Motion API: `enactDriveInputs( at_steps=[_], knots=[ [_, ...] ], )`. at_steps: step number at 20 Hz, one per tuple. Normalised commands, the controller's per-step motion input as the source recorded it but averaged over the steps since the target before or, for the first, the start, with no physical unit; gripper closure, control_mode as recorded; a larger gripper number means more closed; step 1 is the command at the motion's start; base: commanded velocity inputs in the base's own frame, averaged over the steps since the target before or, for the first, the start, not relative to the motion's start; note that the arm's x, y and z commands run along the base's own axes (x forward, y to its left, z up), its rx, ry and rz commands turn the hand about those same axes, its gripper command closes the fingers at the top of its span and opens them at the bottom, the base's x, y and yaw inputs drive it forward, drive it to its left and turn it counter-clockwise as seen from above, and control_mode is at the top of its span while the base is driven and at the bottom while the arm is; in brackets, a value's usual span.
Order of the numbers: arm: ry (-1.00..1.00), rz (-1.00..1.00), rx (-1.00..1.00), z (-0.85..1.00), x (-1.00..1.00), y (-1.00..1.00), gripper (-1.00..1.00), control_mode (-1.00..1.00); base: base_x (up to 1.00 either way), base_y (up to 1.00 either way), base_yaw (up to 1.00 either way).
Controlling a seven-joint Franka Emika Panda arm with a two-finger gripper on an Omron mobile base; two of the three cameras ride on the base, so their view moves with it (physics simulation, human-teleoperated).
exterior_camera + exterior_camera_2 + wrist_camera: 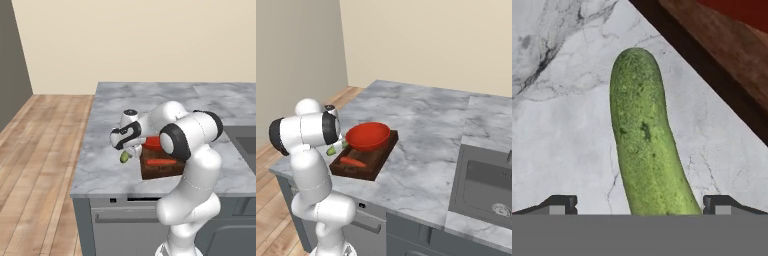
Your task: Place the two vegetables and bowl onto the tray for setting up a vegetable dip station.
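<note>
Left base view: my white 2-finger gripper (128,152) hangs over the grey marbled stone counter (105,150), just left of the rectangular dark brown wooden tray (161,170). A small oblong green cucumber (123,157) shows at its tip, above the counter and outside the tray's left edge. On the tray floor lies 1 slim tapered orange-red carrot (161,162); the shallow glossy red bowl (153,142) sits at the tray's far end, mostly hidden by my arm.

Right base view: the cucumber (332,149) peeks out beside my forearm, just left of the tray (378,160). The carrot (352,161) lies along the tray's near half. The bowl (368,136) covers the far half, its rim reaching the tray's sides.

Hand view: the cucumber (646,145) runs up the middle from between my 2 dark fingertips (559,205), which stand wide on either side of it. Whether they press on it I cannot tell. Marbled counter (557,125) lies beneath it; the tray's raised side (712,75) crosses the upper right corner, with a strip of red bowl (742,12) beyond.
</note>
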Motion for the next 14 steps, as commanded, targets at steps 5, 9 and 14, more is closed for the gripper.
enactDriveInputs(
  at_steps=[5,9,14],
  knots=[
    [0.0,-0.08,0.0,-0.22,0.0,0.0,-1.0,-1.0,0.0,0.0,0.0],
    [0.0,-0.07,0.0,-0.27,-0.02,0.0,-1.0,-1.0,0.0,0.0,0.0],
    [0.0,-0.06,0.0,-0.2,0.0,0.0,1.0,-1.0,0.0,0.0,0.0]
  ],
)
